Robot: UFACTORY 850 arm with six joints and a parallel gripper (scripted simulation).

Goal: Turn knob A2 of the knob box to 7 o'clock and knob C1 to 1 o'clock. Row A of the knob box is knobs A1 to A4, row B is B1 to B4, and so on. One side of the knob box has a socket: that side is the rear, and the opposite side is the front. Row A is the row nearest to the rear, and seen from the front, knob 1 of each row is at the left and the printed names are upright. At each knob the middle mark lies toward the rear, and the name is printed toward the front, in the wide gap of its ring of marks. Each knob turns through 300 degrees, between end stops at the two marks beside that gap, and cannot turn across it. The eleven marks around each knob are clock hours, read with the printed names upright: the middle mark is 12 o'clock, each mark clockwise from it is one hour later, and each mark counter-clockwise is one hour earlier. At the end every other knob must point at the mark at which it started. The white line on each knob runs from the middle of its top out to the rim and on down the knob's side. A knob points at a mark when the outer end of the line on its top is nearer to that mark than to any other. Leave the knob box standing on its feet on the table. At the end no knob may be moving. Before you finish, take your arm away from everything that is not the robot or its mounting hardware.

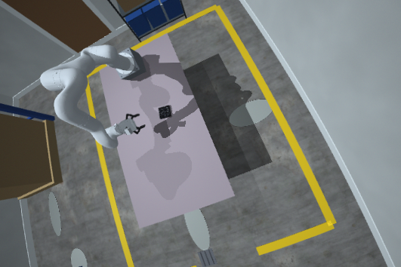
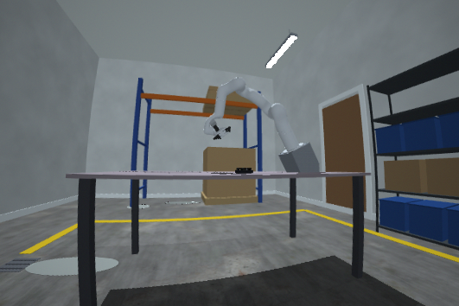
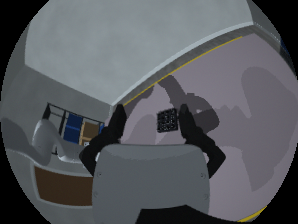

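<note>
The gripper (image 1: 142,121) (image 2: 224,133) (image 3: 152,110), released and wide, hovers above the table beside the knob box (image 1: 165,112) (image 2: 244,170) (image 3: 167,120); the approach seems in hand, next calling for alignment over A2 or C1

Arm (image 1: 70,84) (image 2: 280,125) (image 3: 45,137) looks smooth w/ slight gloss, tabletop (image 1: 168,166) (image 2: 179,175) (image 3: 227,92) smooth & matt, cartons (image 2: 230,173) matt cardboard.

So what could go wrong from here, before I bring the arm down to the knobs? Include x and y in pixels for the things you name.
The open fingers (image 1: 142,121) (image 2: 223,133) stand wide, so on the small, tightly packed knob box (image 1: 165,112) (image 2: 244,170) (image 3: 167,120) they could brush neighboring knobs. The box also appears loose on the table (image 1: 183,181) (image 2: 179,175) (image 3: 227,90), so a sideways push might slide it.
</note>
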